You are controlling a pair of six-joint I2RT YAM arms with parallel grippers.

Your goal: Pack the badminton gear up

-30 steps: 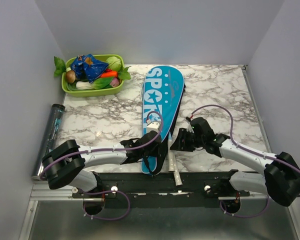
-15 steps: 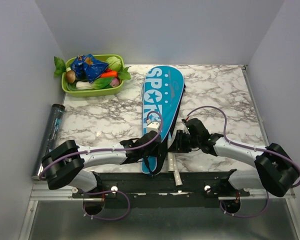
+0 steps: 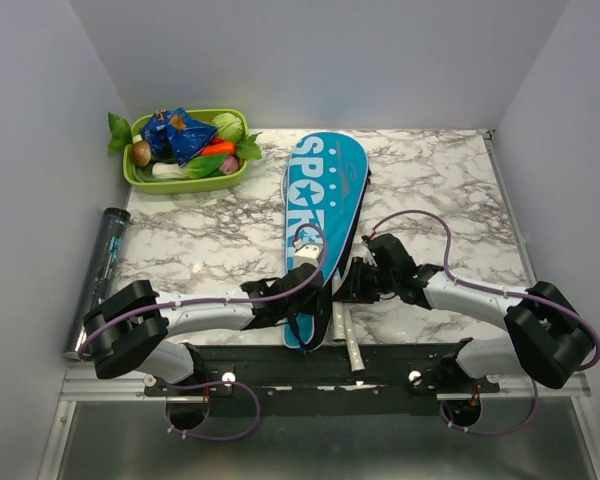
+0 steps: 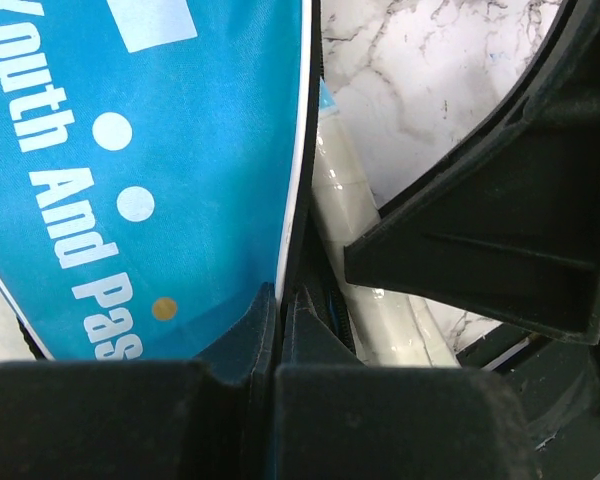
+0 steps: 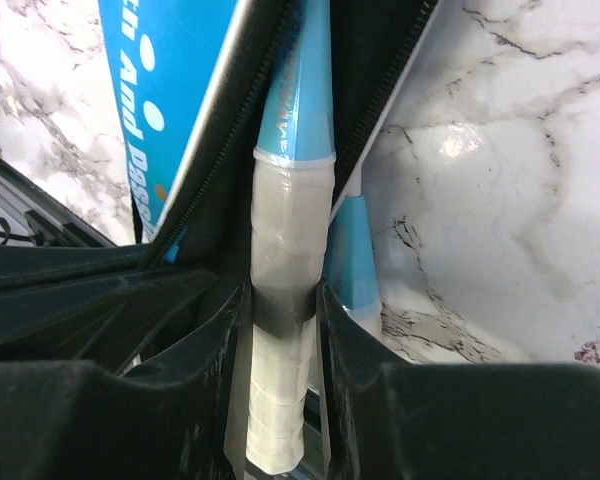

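Grey walls close in a marble table (image 3: 430,190) on three sides. From above, a blue cover (image 3: 325,190) lettered "SPORT" runs from the far middle of the table down to the near edge, and both arms meet over its near end and hide it. Only the white butts of two rackets show there, poking out toward the near edge.

The wrist views fill that gap. The left gripper (image 4: 277,340) has its jaws together, pinching the cover's dark seam, with the white racket handle just beside it. The black body of the other arm blocks the right side of this view. In the right wrist view, the right gripper (image 5: 285,335) has its fingers (image 5: 205,350) pressed against both sides of the racket's taped white handle, at a dark band. The blue neck above the tape runs in between the cover's parted zip edges. A second racket (image 5: 355,250) lies touching it on the marble side, its blue neck going under the cover.

A green tray (image 3: 140,178) at the far left corner holds toy vegetables (image 3: 195,140). A dark clear tube (image 3: 107,255) lies along the left edge, well apart from the cover; its contents cannot be made out.
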